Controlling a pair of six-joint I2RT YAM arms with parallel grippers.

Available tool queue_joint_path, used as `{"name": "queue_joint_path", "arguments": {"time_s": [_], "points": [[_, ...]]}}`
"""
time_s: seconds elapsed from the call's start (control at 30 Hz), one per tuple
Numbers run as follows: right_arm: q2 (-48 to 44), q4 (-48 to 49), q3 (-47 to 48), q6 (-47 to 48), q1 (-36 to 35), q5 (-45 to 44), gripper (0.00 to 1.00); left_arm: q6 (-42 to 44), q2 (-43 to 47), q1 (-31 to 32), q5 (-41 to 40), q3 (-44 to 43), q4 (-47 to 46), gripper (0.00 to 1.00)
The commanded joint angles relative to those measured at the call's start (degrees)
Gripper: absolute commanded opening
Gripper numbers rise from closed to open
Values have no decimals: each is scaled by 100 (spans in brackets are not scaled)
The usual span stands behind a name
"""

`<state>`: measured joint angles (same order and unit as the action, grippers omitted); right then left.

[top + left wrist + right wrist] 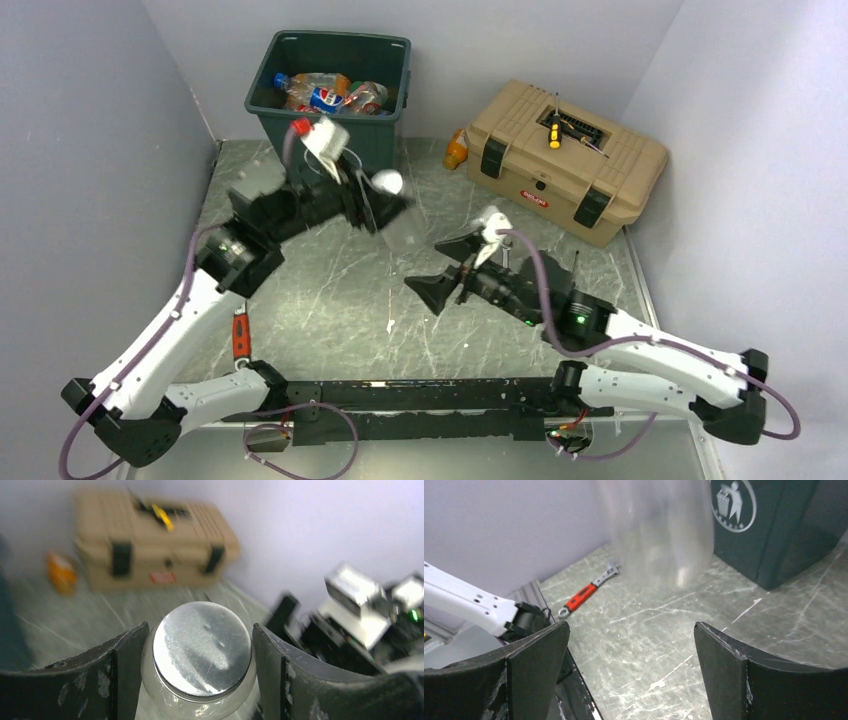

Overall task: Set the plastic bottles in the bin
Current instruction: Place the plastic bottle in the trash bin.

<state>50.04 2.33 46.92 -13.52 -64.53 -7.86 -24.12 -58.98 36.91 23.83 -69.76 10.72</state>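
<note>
1. Scanning around, I see a toolbox (565, 165) with a screwdriver (553, 130) on top, an orange bottle (455, 150) beside it, and a wrench (241, 335) by my left arm.
2. The bin (335, 38) at the back holds several bottles (325, 95).
3. My left gripper (200, 635) is clamped on a clear bottle (202, 652) in front of the bin; the right gripper (630, 630) gapes wide, empty.

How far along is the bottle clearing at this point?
Done: several bottles lie in the green bin. In hand: the left tool grips a clear bottle near the bin; the right tool is open, empty. Left: that bottle, plus an orange bottle beside the tan toolbox.
</note>
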Motion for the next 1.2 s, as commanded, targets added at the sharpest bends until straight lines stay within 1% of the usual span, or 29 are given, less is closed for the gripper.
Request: {"name": "queue_joint_path", "arguments": {"time_s": [0.0, 0.07, 0.1, 0.13, 0.2, 0.23, 0.27, 0.33, 0.43, 0.5, 0.57, 0.63, 0.7, 0.8, 0.9, 1.0, 1.1, 1.17], "points": [[-872, -726, 265, -53, -15, -579, 100, 1272, -540, -42, -1820, -2025, 358, 0], [-1232, -677, -33, -122, -15, -986, 100, 1652, -1167, -181, -2225, -2783, 220, 0], [-1403, -600, -195, -169, -15, -1150, 100, 1727, -1494, -382, -2248, -3120, 139, 0], [-1549, -542, -325, -213, -15, -1259, 100, 1633, -1818, -688, -2130, -3436, 68, 0], [-1767, -493, -526, -274, -15, -1393, 100, 934, -2440, -1531, -1363, -3989, -173, 0], [-1844, -531, -578, -300, -15, -1440, 100, 490, -2714, -1922, -1080, -4140, -424, 0], [-1877, -592, -610, -333, -15, -1491, 100, 229, -2960, -2192, -837, -4194, -826, 0], [-1925, -725, -653, -384, -15, -1580, 100, 30, -3331, -2593, -714, -4191, -1642, 0], [-1984, -882, -719, -422, -15, -1655, 100, 237, -3844, -2902, -1109, -4519, -1869, 0], [-2048, -915, -794, -400, -15, -1722, 99, 307, -4240, -3098, -1145, -4911, -1711, 0], [-2130, -904, -887, -384, -15, -1843, 99, 468, -4663, -3206, -1050, -5295, -1359, 0], [-2199, -871, -964, -363, -15, -2089, 99, 673, -5007, -3216, -1008, -5499, -926, 0], [-2237, -841, -1005, -339, -15, -2267, 99, 820, -5180, -3216, -1057, -5469, -713, 0], [-2228, -803, -1010, -277, -14, -2420, 99, 899, -5281, -3216, -1131, -5227, -653, 0], [-2136, -782, -981, -240, -15, -2439, 99, 781, -5429, -3216, -956, -5085, -599, 0], [-2012, -743, -969, -245, -15, -2433, 99, 711, -5650, -3216, -728, -5205, -342, 0], [-1936, -763, -960, -284, -15, -2414, 99, 957, -5714, -3198, -956, -5185, -191, 0], [-1928, -799, -969, -308, -15, -2430, 99, 1370, -5656, -3107, -1576, -5139, -169, 0]]}}
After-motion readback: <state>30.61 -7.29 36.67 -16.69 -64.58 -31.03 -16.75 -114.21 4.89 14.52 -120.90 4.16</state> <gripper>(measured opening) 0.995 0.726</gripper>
